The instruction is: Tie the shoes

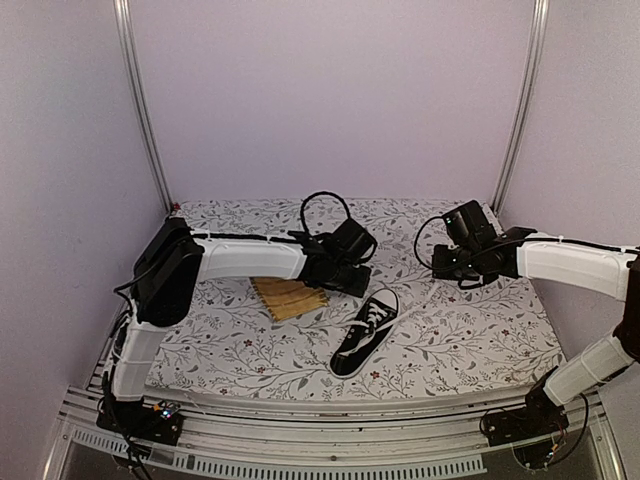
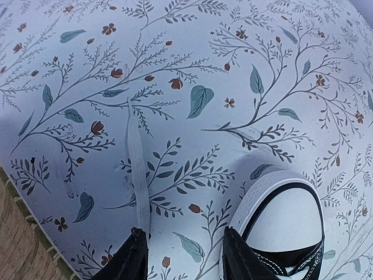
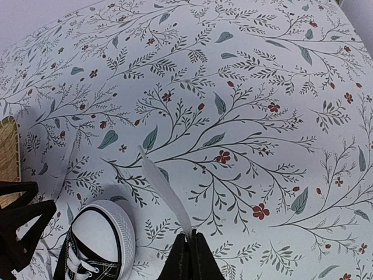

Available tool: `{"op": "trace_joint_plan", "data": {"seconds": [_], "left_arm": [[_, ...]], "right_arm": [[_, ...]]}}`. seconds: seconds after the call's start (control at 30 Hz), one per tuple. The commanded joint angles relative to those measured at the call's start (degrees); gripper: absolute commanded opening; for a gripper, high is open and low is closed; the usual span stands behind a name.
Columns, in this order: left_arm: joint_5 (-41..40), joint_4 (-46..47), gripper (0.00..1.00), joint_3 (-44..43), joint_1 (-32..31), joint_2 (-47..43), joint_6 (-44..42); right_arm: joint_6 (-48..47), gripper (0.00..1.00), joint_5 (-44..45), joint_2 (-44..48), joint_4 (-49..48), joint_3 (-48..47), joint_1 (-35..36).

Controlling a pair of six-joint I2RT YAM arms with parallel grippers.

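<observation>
The black sneaker [image 1: 365,332] with a white toe cap lies on the floral cloth, toe toward the back. Its toe shows in the left wrist view [image 2: 284,201] and the right wrist view [image 3: 100,238]. My left gripper [image 1: 350,281] hovers just behind the toe, jaws open [image 2: 183,231]. One white lace [image 2: 137,166] lies flat on the cloth and runs up to the left finger [image 2: 133,256]; it is not clamped. My right gripper [image 1: 440,264] is to the right of the toe, shut [image 3: 191,235] on the other white lace [image 3: 163,185], whose free end sticks out past the tips.
A yellow woven mat [image 1: 288,297] lies left of the shoe, under the left arm; its edge shows in the left wrist view [image 2: 20,245] and the right wrist view [image 3: 8,149]. Purple walls with metal posts close in the cell on three sides.
</observation>
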State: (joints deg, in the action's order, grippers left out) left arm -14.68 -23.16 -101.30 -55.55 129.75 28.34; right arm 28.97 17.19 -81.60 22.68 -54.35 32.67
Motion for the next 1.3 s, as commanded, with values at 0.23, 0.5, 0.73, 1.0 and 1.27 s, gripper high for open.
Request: {"op": "trace_joint_plan", "data": {"seconds": [0.23,0.5,0.73,1.0,1.27], "left_arm": [[-0.7,-4.6,0.41,-8.0,2.5,8.1,-3.2],[-2.4,-7.0,0.43,-8.4,3.0,11.1,-3.0],[-3.0,-6.6,0.05,-6.1,3.6,10.3,-1.7],[-1.6,6.5,0.00,4.4,3.7,-2.8,-3.5],[11.5,27.1,0.00,23.3,4.1,-23.3,-4.1]], "right_arm": [[0.9,0.02,-0.1,2.0,-0.5,1.0,-0.1],[1.2,0.02,-0.1,2.0,-0.4,1.1,-0.2],[1.7,0.02,0.6,3.0,0.0,1.5,-0.1],[3.8,0.02,-3.4,6.7,1.6,5.8,-0.1],[1.6,0.02,-19.6,14.7,-5.2,13.0,-0.1]]}}
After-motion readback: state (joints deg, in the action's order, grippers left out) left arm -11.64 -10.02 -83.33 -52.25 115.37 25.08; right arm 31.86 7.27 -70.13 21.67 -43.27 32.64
